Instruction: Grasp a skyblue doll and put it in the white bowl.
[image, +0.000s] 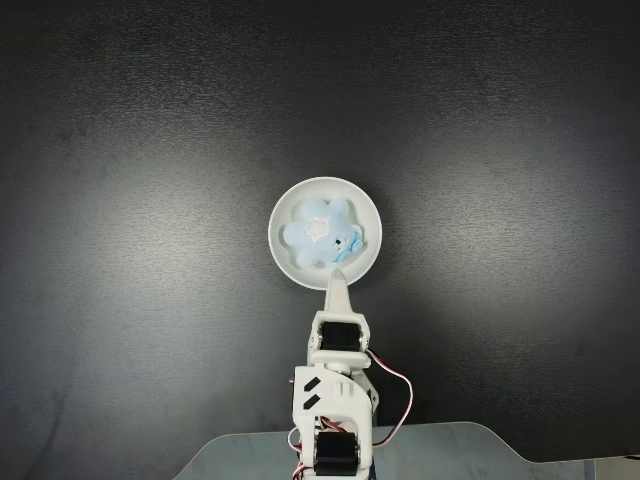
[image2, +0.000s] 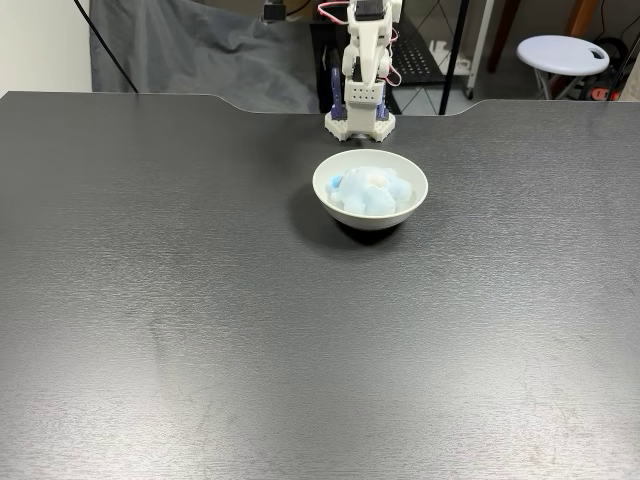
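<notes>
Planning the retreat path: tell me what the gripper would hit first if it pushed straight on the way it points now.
In the top-down fixed view the gripper points at the white bowl; its far rim, or the table beyond, would likely come first. The gripper's height above the rim is unclear.

Soft overhead light, mild glare on the table (image2: 200, 330); corners perhaps dimmer.

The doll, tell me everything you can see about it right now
The doll is a small pale-blue plush with rounded lobes like a flower, a whitish patch at its centre and a brighter blue spot on one lobe. It looks soft and fuzzy. It lies inside the bowl, filling most of it, its top about level with the rim in a fixed view. The gripper sits over the bowl's near rim, not holding the doll.
</notes>
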